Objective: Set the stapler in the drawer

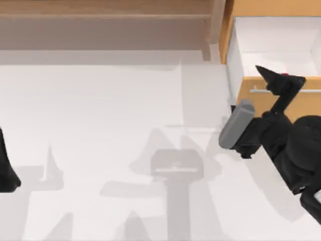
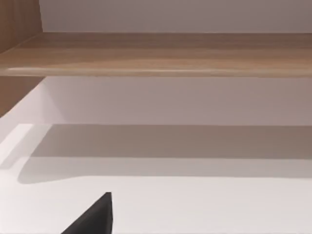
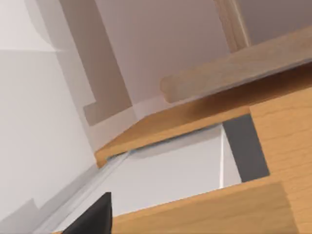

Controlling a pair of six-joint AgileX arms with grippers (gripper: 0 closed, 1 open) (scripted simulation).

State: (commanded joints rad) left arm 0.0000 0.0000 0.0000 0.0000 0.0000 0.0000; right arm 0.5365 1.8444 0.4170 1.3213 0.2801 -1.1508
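The grey rounded bar on a dark base is part of my right arm, in front of the drawer's left corner. At the table's back right the drawer stands pulled open, with an orange-tan front, a thin silver handle and a white inside with a bit of red showing near the front edge. My right gripper hovers over the top edge of the drawer front, open, nothing between its fingers. In the right wrist view one black fingertip shows above the drawer front. I cannot tell where the stapler is.
A long brown wooden shelf runs along the back of the table, seen close in the left wrist view. My left arm is parked at the table's left edge. Arm shadows fall across the white tabletop.
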